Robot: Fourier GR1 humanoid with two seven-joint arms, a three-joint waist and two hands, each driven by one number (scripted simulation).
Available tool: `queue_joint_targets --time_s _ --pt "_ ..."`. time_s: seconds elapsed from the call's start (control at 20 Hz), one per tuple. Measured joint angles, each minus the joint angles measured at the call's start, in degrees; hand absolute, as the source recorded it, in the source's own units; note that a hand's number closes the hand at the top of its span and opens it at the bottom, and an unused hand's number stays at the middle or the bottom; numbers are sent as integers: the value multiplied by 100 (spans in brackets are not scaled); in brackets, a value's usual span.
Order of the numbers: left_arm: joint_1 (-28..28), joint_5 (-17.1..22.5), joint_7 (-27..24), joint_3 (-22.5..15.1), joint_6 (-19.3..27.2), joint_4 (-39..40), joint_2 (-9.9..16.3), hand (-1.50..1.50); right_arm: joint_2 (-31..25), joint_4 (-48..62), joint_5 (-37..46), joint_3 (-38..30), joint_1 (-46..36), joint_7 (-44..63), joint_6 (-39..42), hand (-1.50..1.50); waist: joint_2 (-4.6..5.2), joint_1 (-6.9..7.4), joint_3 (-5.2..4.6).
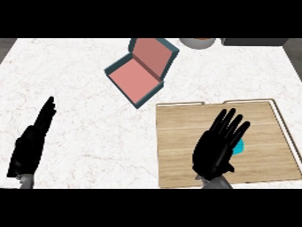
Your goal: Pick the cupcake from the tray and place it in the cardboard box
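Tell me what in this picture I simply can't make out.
- Cupcake: in the head view only a turquoise sliver shows on the wooden tray; the right hand covers the rest, so its shape and whether the hand touches it are unclear.
- White round object at the counter's far side: cut off by the top edge.
- Dark object beside it: cut off likewise.
- Left hand: seen edge-on, palm hidden.
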Motion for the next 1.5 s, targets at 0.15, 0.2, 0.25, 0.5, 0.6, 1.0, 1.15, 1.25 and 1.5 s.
queue_joint_targets --time_s 0.15,0.2,0.25,0.5,0.6,1.0,1.15,1.25,1.5 --pt "-22 12 -72 83 -65 112 11 0 1 17 -67 -58 13 -2 -48 150 -3 -5 -4" --pt "11 14 -118 112 -90 109 26 0 1 -7 -103 -125 -24 -42 -56 150 -5 -3 -4" --pt "-32 26 -130 134 -117 165 11 0 1 31 -155 -165 -76 -45 -83 150 -6 -4 -8" --pt "-111 -8 -168 184 -146 295 -63 0 -30 25 311 -190 -81 -263 -110 150 -6 -12 3" --pt "-150 10 -170 228 -197 322 -41 0 -12 111 631 -117 -107 -296 -74 150 2 -15 10" --pt "-212 -74 -138 229 -209 354 -157 0 -142 57 114 -580 -385 -1367 -661 150 45 -16 16" --pt "-233 -80 -147 195 -215 324 -184 0 -175 -257 -1030 -892 -493 -2226 -998 150 90 47 31" --pt "-255 -84 -138 189 -213 309 -191 0 -188 -412 -1767 -1169 -624 -2843 -1087 150 102 57 30" --pt "-295 -151 -116 163 -172 323 -226 0 -557 -423 -3474 -2201 -1282 -4480 -1157 150 112 33 54"
